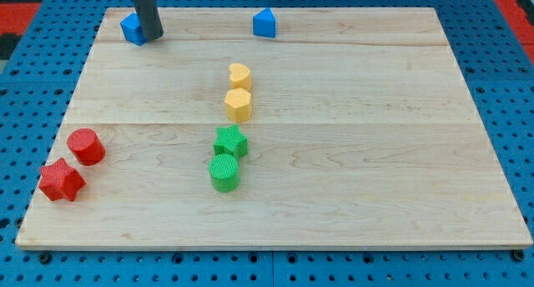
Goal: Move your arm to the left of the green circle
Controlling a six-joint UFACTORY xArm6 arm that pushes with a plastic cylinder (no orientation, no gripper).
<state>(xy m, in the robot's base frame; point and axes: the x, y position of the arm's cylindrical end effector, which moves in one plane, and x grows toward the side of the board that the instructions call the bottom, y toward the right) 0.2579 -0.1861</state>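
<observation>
The green circle (224,172) lies on the wooden board (375,153) a little below its middle, touching the green star (230,143) just above it. My tip (151,37) stands near the board's top left corner, right beside a blue block (131,27) on its right side. The tip is far up and to the left of the green circle.
A yellow heart (239,75) and a yellow hexagon (238,104) stand in a column above the green star. A blue triangular block (264,23) sits at the top middle. A red circle (85,146) and a red star (61,180) lie at the lower left.
</observation>
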